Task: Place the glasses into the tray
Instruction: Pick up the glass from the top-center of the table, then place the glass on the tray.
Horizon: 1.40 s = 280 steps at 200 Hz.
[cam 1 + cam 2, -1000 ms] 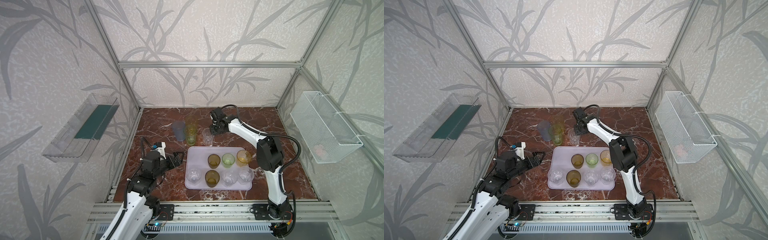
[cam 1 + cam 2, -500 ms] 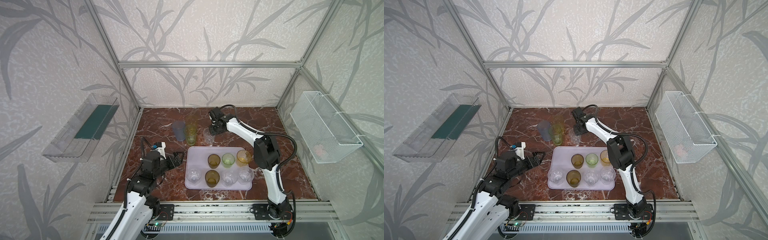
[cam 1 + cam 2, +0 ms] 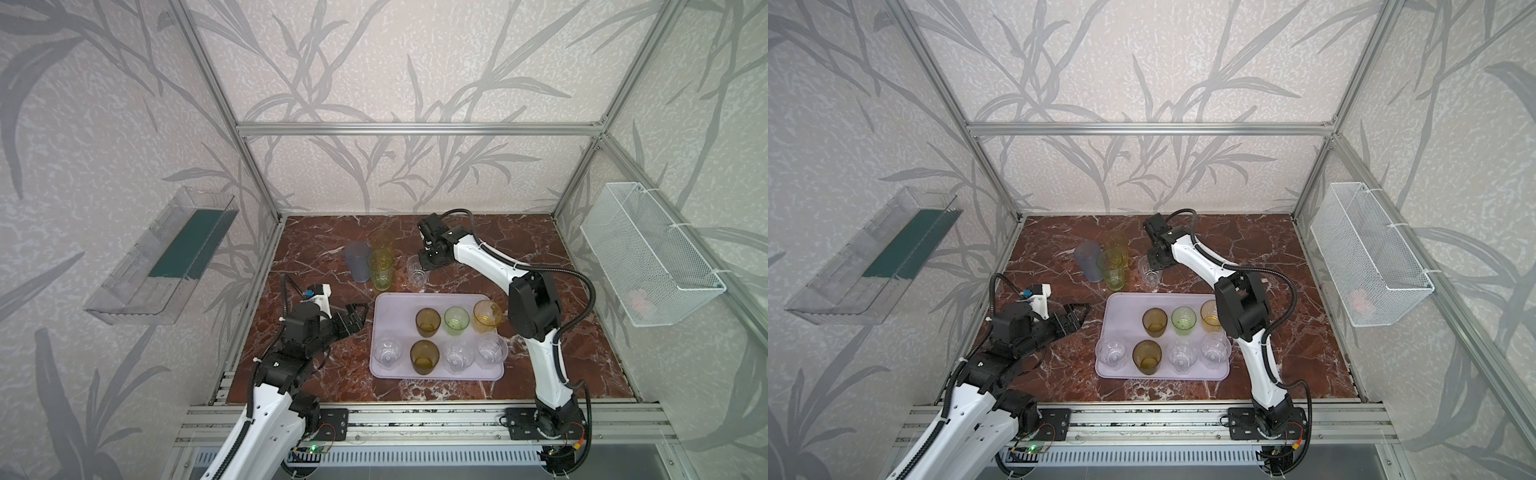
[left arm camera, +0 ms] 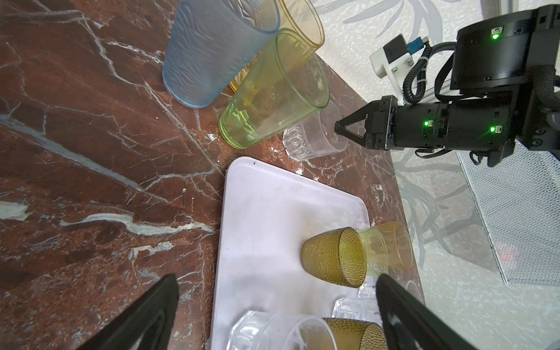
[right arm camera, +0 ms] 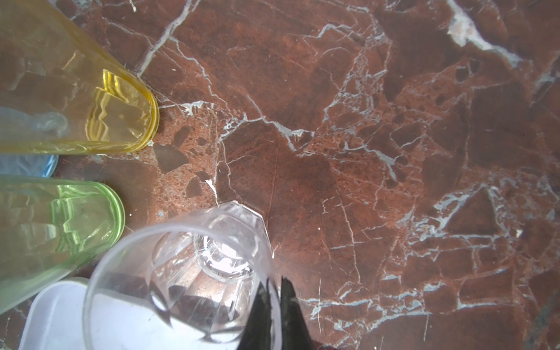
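Low and left of centre in both top views, the left gripper (image 3: 355, 318) hangs with jaws spread wide beside the tray (image 3: 395, 309), where seven short glasses (image 3: 428, 322) stand upright. Just above the tray's upper edge is the clear faceted tumbler (image 3: 417, 272), the right gripper (image 5: 275, 295) clenched on its rim — one finger inside, one outside — though whether its base has left the marble I cannot tell. It looks light, stiff and slick, so this one-wall pinch may let it swing; the blue-grey tumbler (image 3: 358, 262), green tumbler (image 3: 380, 272) and yellow tumbler (image 3: 382, 240) beyond look tippier.

Lilac tray (image 3: 395, 307), white-veined red-brown tabletop (image 3: 324, 232)
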Each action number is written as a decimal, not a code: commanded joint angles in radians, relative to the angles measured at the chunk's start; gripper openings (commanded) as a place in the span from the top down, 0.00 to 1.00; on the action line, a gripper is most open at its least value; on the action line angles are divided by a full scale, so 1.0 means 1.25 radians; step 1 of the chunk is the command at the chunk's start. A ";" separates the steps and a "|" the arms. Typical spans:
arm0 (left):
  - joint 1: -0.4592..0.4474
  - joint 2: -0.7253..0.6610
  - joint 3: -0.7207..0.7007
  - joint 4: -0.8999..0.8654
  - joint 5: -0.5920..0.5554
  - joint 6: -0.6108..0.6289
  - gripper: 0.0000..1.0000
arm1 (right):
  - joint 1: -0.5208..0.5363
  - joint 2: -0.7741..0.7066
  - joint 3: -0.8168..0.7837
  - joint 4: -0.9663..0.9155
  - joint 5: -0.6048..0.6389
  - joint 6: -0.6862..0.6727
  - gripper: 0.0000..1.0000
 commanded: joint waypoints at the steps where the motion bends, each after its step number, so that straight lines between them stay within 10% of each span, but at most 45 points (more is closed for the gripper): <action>1: 0.003 -0.015 0.000 0.008 0.003 -0.003 0.01 | -0.005 -0.077 -0.029 -0.012 0.010 0.011 1.00; 280: 0.003 -0.024 0.047 -0.073 -0.009 0.006 0.01 | 0.027 -0.642 -0.553 0.171 -0.017 0.073 1.00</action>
